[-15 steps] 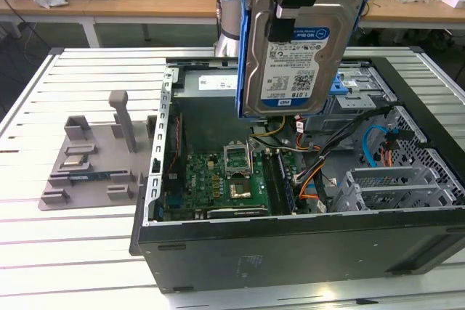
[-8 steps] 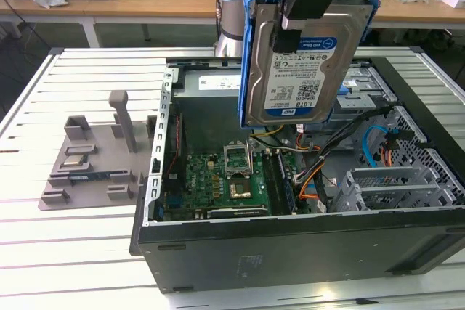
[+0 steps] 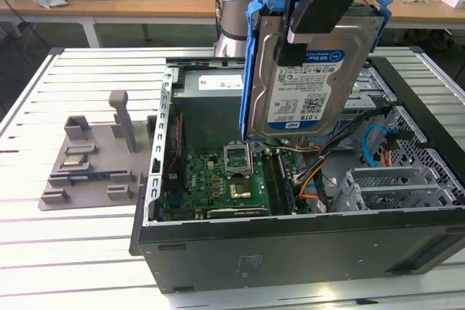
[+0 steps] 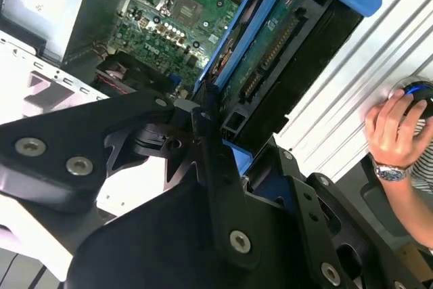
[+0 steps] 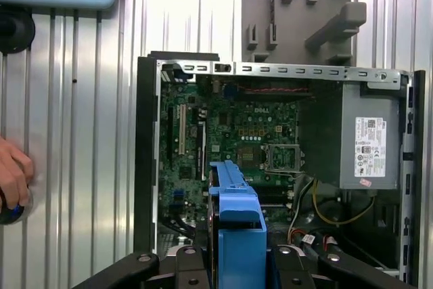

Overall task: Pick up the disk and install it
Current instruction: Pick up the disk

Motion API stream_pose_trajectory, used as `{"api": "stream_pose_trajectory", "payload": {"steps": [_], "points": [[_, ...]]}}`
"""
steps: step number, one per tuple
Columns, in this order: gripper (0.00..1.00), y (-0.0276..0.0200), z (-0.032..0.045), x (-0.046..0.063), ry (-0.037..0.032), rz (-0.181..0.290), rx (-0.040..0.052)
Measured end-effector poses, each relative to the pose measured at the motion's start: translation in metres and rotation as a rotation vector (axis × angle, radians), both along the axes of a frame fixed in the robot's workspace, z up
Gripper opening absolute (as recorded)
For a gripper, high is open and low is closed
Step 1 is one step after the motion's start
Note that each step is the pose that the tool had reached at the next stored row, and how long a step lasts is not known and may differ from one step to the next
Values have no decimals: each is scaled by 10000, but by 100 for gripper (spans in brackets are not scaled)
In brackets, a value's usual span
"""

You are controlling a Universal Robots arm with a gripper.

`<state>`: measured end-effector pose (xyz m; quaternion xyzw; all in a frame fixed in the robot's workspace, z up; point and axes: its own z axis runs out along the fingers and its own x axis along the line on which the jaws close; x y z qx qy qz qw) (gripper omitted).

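The black two-fingered hand (image 3: 301, 30) was clamped shut on the disk, a flat silver-grey metal hard drive with a white-and-blue label and blue plastic side rails (image 3: 312, 85). One finger ran down the labelled face and the other sat behind it. The drive hung on edge from that grip, label towards the exterior view, above the open black computer case (image 3: 218, 245) lying on the white slatted metal table (image 3: 73, 252). It wasn't seated in any bay.

In the first wrist view the blue rail (image 5: 233, 214) stood out from the hand (image 5: 233, 262), with the green circuit board (image 5: 237, 133) on the case floor beyond it. The second wrist view caught the drive's underside (image 4: 270, 52), with its bare green board and connector strip exposed just past the hand (image 4: 210, 123).

I'd judge that drive to be rigid and dense, heavy for its size. It wouldn't bend, but a knock or a drop could ruin it. The metal faces looked smooth and likely slippery, and the plastic rails would give a little. The sound hold was a firm squeeze across the two flat faces, clear of the bare board and connector. Gripped near its upper end as it was, the weight hung below the fingers, so it could have pivoted.
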<state>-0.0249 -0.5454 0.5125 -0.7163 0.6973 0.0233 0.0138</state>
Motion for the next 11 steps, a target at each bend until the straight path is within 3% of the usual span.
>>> {"api": "stream_pose_trajectory", "payload": {"steps": [2,11], "points": [[37,-49,-2,3,0,0,0],[37,-53,-3,29,0,0,1]]}}
